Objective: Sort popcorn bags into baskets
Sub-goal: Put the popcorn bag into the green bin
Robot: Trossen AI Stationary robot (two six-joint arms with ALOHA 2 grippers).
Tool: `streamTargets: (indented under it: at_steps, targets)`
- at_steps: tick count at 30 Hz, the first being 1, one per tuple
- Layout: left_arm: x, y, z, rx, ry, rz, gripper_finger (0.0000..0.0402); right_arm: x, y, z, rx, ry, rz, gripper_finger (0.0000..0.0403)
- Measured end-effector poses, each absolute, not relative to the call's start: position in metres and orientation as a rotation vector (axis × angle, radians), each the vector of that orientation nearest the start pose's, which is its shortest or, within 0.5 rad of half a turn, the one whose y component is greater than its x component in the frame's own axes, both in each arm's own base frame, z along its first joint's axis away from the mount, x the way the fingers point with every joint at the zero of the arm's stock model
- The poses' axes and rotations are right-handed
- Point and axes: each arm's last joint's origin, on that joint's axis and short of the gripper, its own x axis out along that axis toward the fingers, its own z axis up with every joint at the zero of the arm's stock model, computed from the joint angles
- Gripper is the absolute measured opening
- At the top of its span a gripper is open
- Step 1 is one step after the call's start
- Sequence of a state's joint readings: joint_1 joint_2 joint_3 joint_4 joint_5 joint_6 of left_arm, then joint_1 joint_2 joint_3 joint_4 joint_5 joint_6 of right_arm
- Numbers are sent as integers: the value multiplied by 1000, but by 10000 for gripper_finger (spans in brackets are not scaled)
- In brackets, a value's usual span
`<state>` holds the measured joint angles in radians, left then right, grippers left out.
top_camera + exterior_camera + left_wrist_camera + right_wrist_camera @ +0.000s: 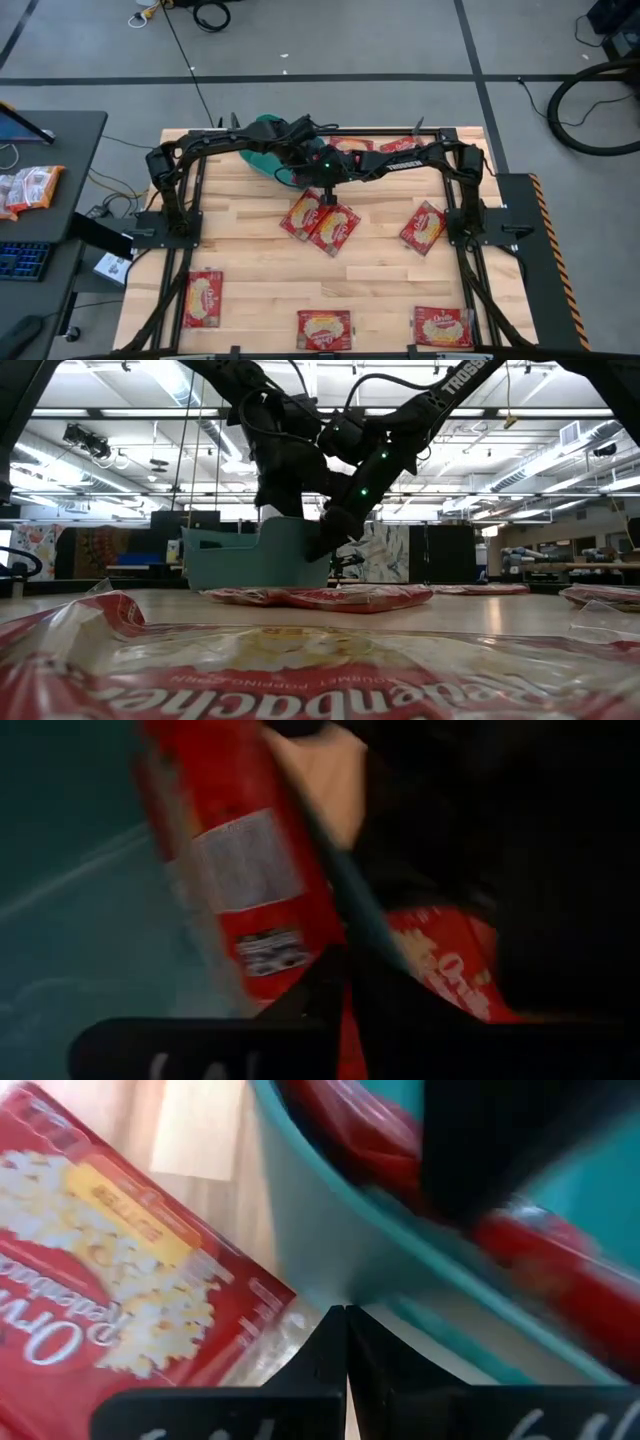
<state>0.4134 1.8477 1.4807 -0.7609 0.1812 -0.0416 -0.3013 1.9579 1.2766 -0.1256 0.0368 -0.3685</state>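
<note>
Teal basket [262,148] sits at the desk's [250,270] far edge; left gripper [345,982] is inside it over red popcorn bags [240,880], jaws nearly closed (hold unclear). Right gripper [345,1320], jaws closed and empty, is at the basket's rim; more bags [322,222] lie spread over the open desk.

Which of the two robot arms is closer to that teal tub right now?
Left. The left gripper is inside the teal tub, among red packets. The right gripper, shut, sits just outside the tub's rim, beside it.
</note>
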Motion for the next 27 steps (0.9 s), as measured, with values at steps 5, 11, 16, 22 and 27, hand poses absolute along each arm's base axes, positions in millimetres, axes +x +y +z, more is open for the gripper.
streamTargets:
  at_steps: [5,11,16,22,27]
  targets:
    - [354,148,238,-321,1082,200,88,395,-126,170,-228,850,-175,6]
    - [353,154,237,-312,1076,199,145,395,-125,170,-202,850,-185,6]
    - [344,155,253,-292,1048,200,169,396,-125,171,-180,840,-196,7]
    - [311,161,295,-184,993,220,172,396,-124,170,-167,846,-198,7]
    - [270,178,316,-78,1059,307,172,395,-119,173,-114,842,-216,7]
